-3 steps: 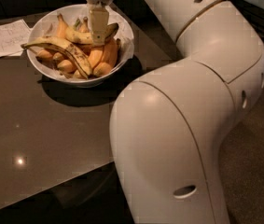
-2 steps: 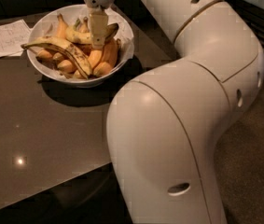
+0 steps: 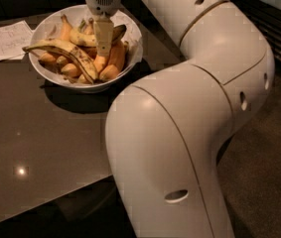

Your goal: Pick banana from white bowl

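Cream robot gripper [image 3: 103,52] is hanging inside deep round white bowl [image 3: 39,29], touching plump yellow banana [image 3: 83,37]; grip state can't tell

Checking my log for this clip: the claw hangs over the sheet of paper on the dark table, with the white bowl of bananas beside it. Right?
No. The camera view shows the claw hanging over the white bowl of bananas on the dark table, with the sheet of paper beside it.
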Robot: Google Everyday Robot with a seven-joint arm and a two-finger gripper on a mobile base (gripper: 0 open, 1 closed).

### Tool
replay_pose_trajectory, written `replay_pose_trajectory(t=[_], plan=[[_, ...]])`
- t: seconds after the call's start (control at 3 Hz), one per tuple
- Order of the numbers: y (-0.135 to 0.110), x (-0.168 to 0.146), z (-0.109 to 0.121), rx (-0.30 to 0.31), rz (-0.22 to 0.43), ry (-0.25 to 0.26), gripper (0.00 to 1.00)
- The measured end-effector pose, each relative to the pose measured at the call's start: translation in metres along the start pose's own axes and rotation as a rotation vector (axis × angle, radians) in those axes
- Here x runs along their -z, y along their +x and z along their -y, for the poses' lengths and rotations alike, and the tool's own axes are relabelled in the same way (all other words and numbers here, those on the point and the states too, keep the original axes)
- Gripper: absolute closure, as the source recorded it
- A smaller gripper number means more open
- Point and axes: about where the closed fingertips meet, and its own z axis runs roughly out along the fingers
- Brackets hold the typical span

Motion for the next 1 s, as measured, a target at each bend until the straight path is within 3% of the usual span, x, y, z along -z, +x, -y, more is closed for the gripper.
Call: replay_pose_trajectory(t=[0.33,1.0], plan=[[0.0008,-0.0067,0.0009,-0.003,-0.011,-0.012,0.34],[0.0084,-0.0044,-0.0033,-0.011,-0.02,-0.021,0.75]])
